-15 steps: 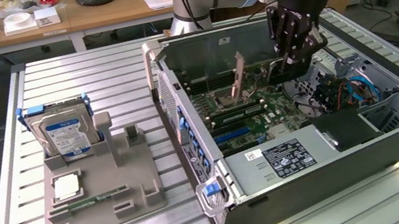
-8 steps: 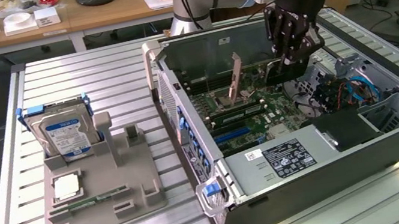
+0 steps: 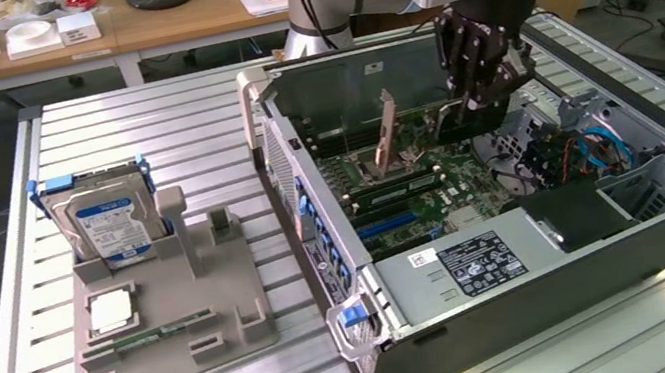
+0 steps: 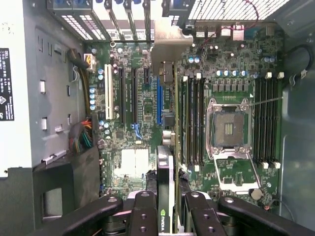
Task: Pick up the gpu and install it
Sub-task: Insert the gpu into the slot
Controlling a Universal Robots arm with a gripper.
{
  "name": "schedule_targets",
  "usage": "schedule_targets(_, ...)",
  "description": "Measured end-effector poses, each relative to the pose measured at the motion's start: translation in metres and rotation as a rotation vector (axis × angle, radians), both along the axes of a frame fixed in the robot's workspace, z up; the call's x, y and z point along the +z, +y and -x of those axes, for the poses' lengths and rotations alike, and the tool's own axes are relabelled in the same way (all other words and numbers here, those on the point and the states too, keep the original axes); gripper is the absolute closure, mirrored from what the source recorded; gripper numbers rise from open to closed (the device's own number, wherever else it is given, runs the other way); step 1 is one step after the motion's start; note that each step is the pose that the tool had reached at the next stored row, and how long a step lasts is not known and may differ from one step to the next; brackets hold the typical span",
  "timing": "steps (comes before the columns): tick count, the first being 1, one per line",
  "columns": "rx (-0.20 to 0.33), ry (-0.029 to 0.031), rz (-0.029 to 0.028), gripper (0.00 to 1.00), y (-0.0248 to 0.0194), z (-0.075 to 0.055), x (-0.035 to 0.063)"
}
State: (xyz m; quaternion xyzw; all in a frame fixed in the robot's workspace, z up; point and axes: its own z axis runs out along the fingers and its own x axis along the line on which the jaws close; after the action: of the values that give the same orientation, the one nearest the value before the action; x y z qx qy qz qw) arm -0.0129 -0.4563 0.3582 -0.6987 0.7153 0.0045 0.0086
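Above motherboard [image 4: 133, 157], end effector [image 4: 170, 209] clamped on gpu [image 4: 165, 177]

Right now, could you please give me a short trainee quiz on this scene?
1. True or false: the gripper holds the flat dark gpu card over the open grey metal computer case.
2. The silver hard drive with blue-white label stands: A in the case; B in the grey plastic holder; C on the floor.
3. What lies beneath the gpu?
Key: 1 true; 2 B; 3 the green motherboard.
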Motion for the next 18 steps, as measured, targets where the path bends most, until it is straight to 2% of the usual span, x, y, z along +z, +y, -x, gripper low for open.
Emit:
schedule_targets(9, 0.000, 0.0000, -0.0001, 0.73, 0.0000, 0.001, -0.0093)
schedule_targets(18, 0.000, 0.0000, -0.0001, 0.73, 0.0000, 0.001, -0.0125)
